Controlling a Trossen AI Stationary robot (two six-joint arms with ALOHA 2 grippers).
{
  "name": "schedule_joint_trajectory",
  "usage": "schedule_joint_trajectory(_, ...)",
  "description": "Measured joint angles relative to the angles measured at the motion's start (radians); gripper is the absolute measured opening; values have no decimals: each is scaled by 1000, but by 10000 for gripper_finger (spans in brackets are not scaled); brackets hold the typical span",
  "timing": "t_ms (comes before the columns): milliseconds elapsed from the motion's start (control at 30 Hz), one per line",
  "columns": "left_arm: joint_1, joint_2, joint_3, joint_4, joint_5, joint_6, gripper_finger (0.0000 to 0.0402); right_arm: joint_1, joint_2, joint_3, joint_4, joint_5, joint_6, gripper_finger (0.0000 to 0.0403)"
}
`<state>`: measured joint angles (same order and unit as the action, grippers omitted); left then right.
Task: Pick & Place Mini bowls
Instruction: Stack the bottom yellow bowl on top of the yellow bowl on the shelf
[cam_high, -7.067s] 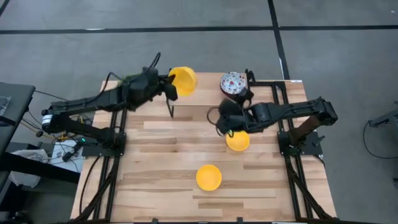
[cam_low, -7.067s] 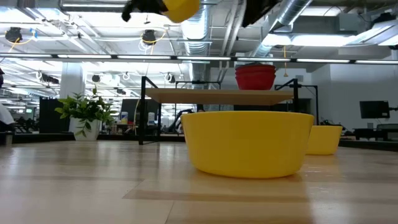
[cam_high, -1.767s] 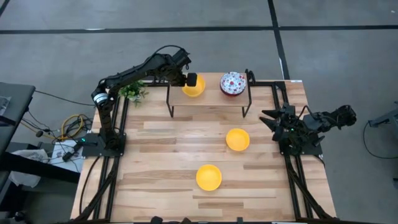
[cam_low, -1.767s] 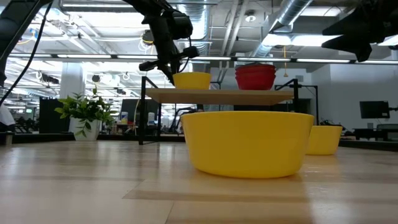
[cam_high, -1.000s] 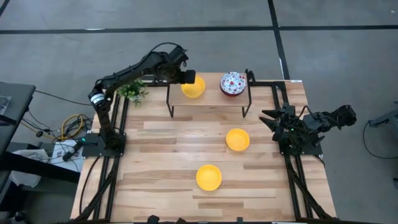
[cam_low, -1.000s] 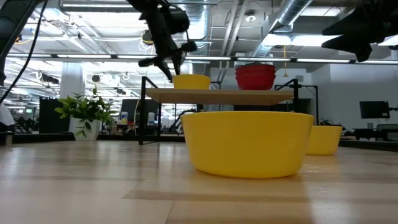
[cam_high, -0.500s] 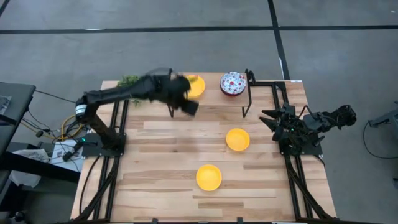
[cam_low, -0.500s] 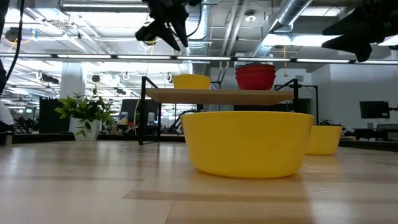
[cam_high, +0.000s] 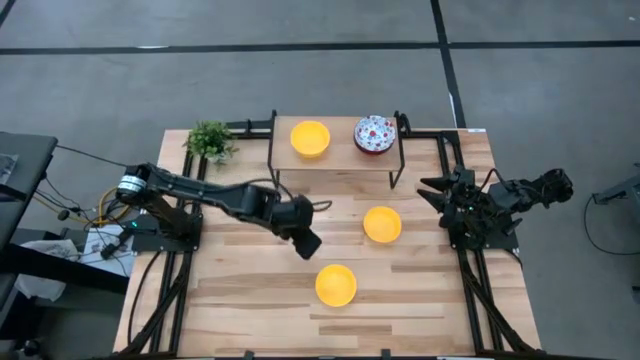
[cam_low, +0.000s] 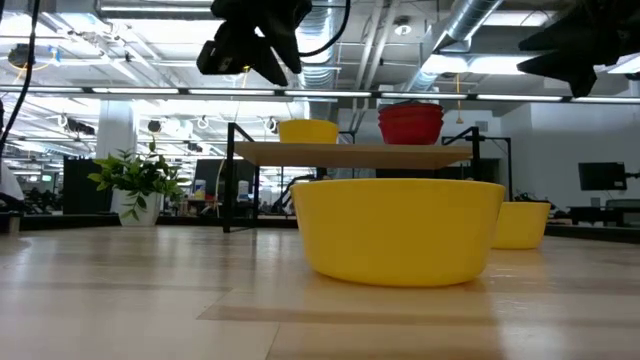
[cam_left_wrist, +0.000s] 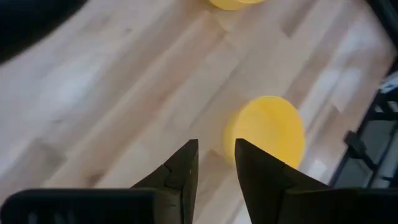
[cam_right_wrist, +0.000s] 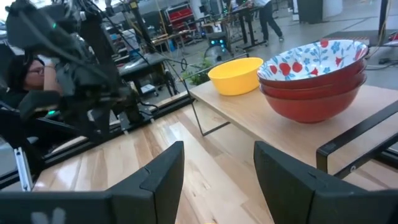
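Observation:
Two yellow mini bowls stand on the table, one right of the middle (cam_high: 382, 224) and one nearer the front (cam_high: 336, 285). A third yellow bowl (cam_high: 310, 138) and a stack of floral bowls (cam_high: 375, 133) rest on the raised shelf (cam_high: 335, 158) at the far edge. My left gripper (cam_high: 306, 241) hovers open above the table's middle, left of the two table bowls. In the left wrist view a yellow bowl (cam_left_wrist: 267, 127) lies just beyond its fingertips (cam_left_wrist: 216, 152). My right gripper (cam_right_wrist: 217, 163) waits open at the table's right edge (cam_high: 430, 190), clear of everything.
A small potted plant (cam_high: 210, 140) stands at the far left corner. The shelf's black metal legs (cam_high: 273, 165) rise behind my left gripper. Bare wood lies at the table's left and front (cam_high: 230, 290). In the low view the nearest bowl (cam_low: 400, 225) fills the middle.
My left gripper has swung away from the yellow bowl on the shelf, toward the table's near edge and well down. It now hangs over the middle of the table. The yellow bowl has stayed on the shelf.

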<state>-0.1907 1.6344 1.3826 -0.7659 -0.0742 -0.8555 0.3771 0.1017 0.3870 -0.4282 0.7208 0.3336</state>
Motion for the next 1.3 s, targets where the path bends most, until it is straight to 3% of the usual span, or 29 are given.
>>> schedule_joint_trajectory(233,-92,20,-96,187,29,-72,167,0,0,0,3,-18,0,182)
schedule_joint_trajectory(467,-157,118,-101,313,31,-115,229,0,0,0,3,-32,-1,182)
schedule_joint_trajectory(767,-154,233,-101,327,30,-167,234,0,0,0,3,-49,-1,182)
schedule_joint_trajectory(1300,-122,274,-101,346,69,-169,234,0,0,0,3,-65,-3,182)
